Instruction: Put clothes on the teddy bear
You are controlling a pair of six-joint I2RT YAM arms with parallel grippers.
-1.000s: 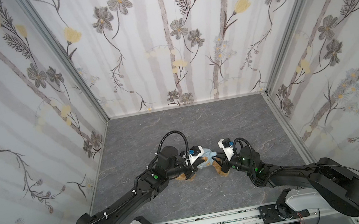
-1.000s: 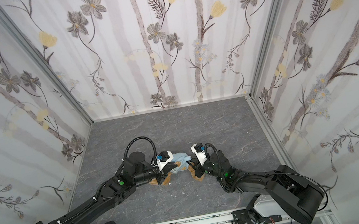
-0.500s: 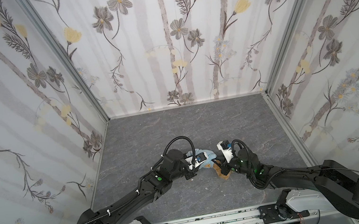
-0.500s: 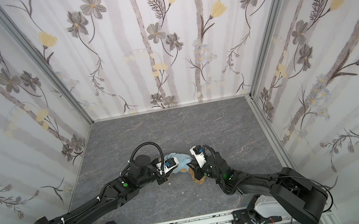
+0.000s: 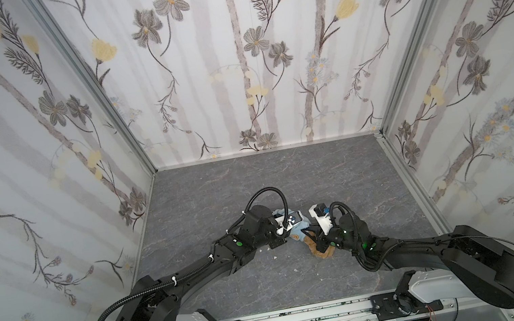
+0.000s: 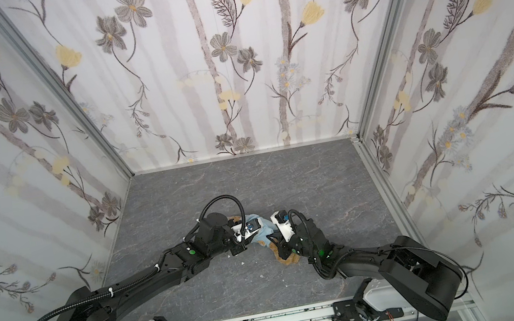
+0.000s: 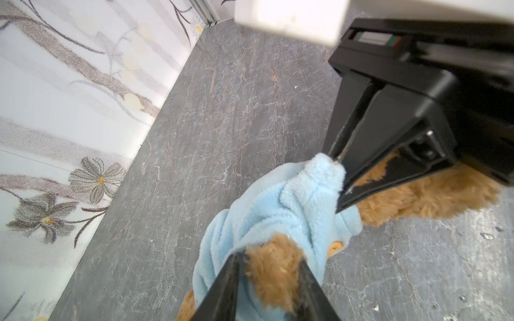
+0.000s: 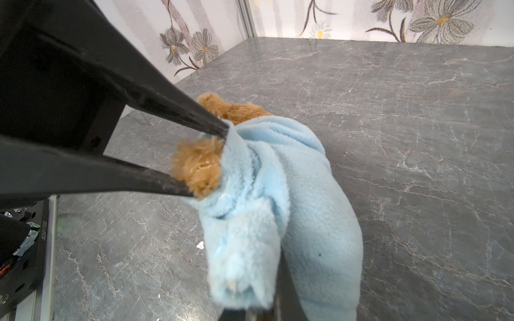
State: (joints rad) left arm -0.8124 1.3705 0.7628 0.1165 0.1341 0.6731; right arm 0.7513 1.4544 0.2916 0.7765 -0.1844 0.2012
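The golden-brown teddy bear (image 5: 321, 251) (image 6: 289, 258) lies on the grey floor between my two arms, partly wrapped in a light-blue fleece top (image 5: 298, 234) (image 6: 263, 230) (image 8: 319, 208). My left gripper (image 7: 271, 255) (image 8: 210, 161) stands open, and a furry paw (image 7: 274, 266) that sticks out of the top's sleeve sits between its fingers. My right gripper (image 8: 260, 312) (image 7: 336, 163) is shut on a fold of the light-blue top (image 7: 264, 211). More brown fur (image 7: 428, 194) shows behind the right gripper. The bear's face is hidden.
Flowered walls close in the grey marbled floor (image 5: 252, 183) on three sides. A metal rail (image 5: 293, 315) with both arm bases runs along the front edge. Small white crumbs (image 5: 275, 257) lie on the floor near the bear.
My left gripper has gone from shut to open and has moved lower. The bear and top have moved with the arms, and less brown fur shows under the left gripper.
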